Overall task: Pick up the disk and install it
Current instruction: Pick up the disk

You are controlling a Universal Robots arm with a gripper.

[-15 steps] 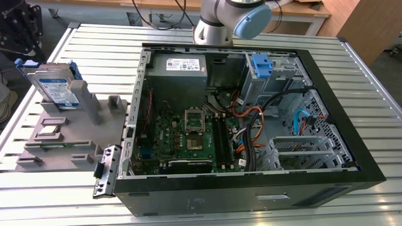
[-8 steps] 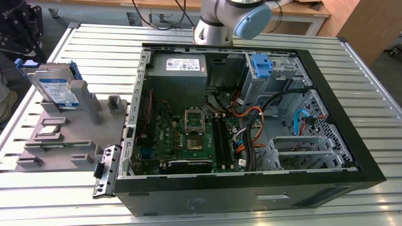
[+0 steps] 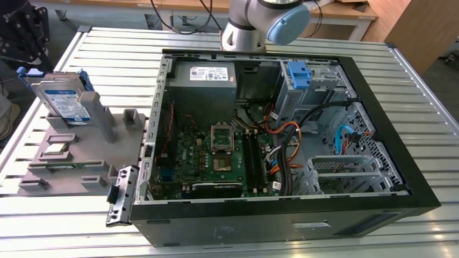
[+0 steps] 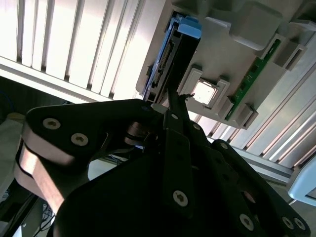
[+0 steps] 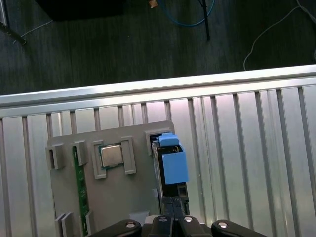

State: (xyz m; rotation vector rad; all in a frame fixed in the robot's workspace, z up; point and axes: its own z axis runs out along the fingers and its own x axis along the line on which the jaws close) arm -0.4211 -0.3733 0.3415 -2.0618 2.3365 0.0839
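Black pincer of mine [image 4: 174,104], fingers pressed together, gripping nothing, near the disk [image 5: 171,165]; disk upright on edge in grey holder [image 5: 123,197]; ribbed bench [image 5: 247,148] beneath

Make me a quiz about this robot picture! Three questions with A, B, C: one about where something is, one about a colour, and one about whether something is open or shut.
1. Where is the disk?
A) inside the computer case
B) in the grey holder beside the case
C) on the floor

2. What colour is the bracket around the disk?
A) blue
B) red
C) yellow

3. The computer case is:
A) shut
B) upside down
C) open

Answers:
1 B: the disk stands in the holder, outside the case.
2 A: blue plastic frames it in the first wrist view.
3 C: the motherboard shows inside.
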